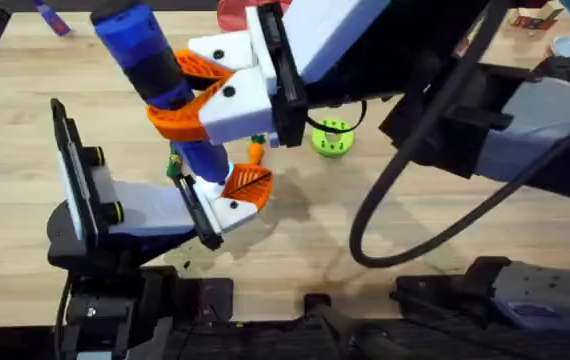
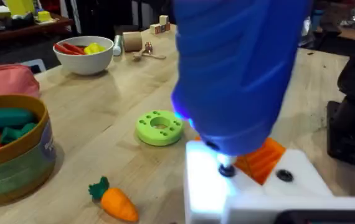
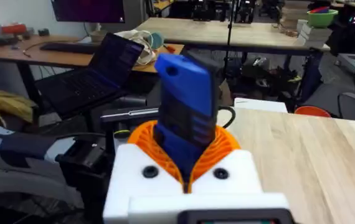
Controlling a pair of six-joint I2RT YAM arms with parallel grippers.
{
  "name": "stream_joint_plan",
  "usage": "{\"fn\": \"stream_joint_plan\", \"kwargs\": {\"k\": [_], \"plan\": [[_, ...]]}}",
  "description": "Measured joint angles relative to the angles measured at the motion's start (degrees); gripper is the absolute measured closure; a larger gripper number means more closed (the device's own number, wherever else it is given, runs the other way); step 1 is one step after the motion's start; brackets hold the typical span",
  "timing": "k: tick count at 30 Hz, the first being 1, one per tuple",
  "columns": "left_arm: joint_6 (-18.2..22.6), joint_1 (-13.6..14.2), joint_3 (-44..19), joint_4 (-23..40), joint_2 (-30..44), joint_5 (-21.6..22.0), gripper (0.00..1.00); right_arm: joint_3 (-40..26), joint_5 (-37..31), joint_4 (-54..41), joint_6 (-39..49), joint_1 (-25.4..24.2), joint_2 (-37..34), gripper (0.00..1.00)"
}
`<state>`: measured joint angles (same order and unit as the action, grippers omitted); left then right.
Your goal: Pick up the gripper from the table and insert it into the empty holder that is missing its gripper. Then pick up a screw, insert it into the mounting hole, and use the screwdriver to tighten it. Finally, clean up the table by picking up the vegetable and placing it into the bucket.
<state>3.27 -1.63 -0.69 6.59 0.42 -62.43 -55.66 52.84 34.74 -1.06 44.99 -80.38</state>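
My right gripper (image 1: pixel 205 95) (image 3: pixel 187 158) is shut on the blue screwdriver (image 1: pixel 140 50) (image 3: pixel 184 106), held steeply tilted over the table's left middle. Its metal tip (image 2: pixel 226 167) rests on the mounting hole (image 2: pixel 226 172) in the white holder (image 2: pixel 205 190) (image 1: pixel 227 208) of my left gripper (image 1: pixel 245 190) (image 2: pixel 258 163), which looks shut and empty. The orange ribbed gripper (image 2: pixel 266 157) (image 1: pixel 248 183) sits seated in that holder. Just behind it on the table lies the carrot (image 1: pixel 255 152) (image 2: pixel 116 200). The olive bucket (image 2: pixel 12 155) stands nearby, with toy vegetables inside.
A green ring-shaped disc (image 1: pixel 332 138) (image 2: pixel 159 126) lies right of the carrot. A white bowl (image 2: pixel 84 53) with toy food stands farther back, and a pink pouch (image 2: pixel 3 78) lies behind the bucket. The right arm's black cable (image 1: pixel 385 220) loops over the table's centre.
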Motion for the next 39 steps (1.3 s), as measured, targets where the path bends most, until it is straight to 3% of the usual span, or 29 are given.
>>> {"fn": "stream_joint_plan", "kwargs": {"k": [10, 19, 24, 27, 33, 39], "plan": [[0.0, 0.0, 0.0, 0.0, 0.0, 0.0, 0.992, 0.5, -1.1, 3.9, -1.0, 0.8, -0.1, 0.978], [0.0, 0.0, 0.0, 0.0, 0.0, 0.0, 0.992, -1.1, -2.0, 0.8, -1.7, 0.6, 0.4, 0.978], [0.0, 0.0, 0.0, 0.0, 0.0, 0.0, 0.992, -9.1, -2.5, -16.6, 0.8, -0.8, 0.9, 0.978], [0.0, 0.0, 0.0, 0.0, 0.0, 0.0, 0.992, -15.2, -4.8, -32.2, 4.3, -1.8, 0.9, 0.978], [0.0, 0.0, 0.0, 0.0, 0.0, 0.0, 0.992, -30.5, -16.0, -66.3, 14.6, -5.6, 1.0, 0.978], [0.0, 0.0, 0.0, 0.0, 0.0, 0.0, 0.992, -39.7, -29.1, -83.0, 21.4, -11.9, 2.7, 0.978]]}}
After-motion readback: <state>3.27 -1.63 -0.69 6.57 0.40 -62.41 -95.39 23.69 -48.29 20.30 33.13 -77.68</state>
